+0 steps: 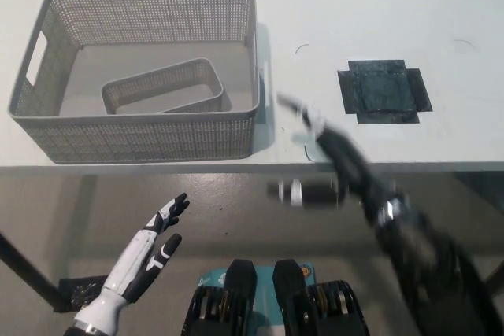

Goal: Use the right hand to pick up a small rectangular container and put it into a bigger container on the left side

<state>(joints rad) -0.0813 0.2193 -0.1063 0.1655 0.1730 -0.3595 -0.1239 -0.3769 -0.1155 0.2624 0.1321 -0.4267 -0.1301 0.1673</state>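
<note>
The small grey rectangular container (165, 88) lies inside the big grey mesh basket (150, 135) at the table's left, tilted against its floor. My black right hand (331, 147) is blurred by motion over the table's front edge, to the right of the basket, holding nothing; its fingers look spread. Low at the left, below the table edge, my white left hand (150, 249) rests open with fingers apart.
A dark tape patch (383, 90) marks the white table (331, 5) right of the basket. The table's front edge runs across the middle of the picture, with grey floor below it.
</note>
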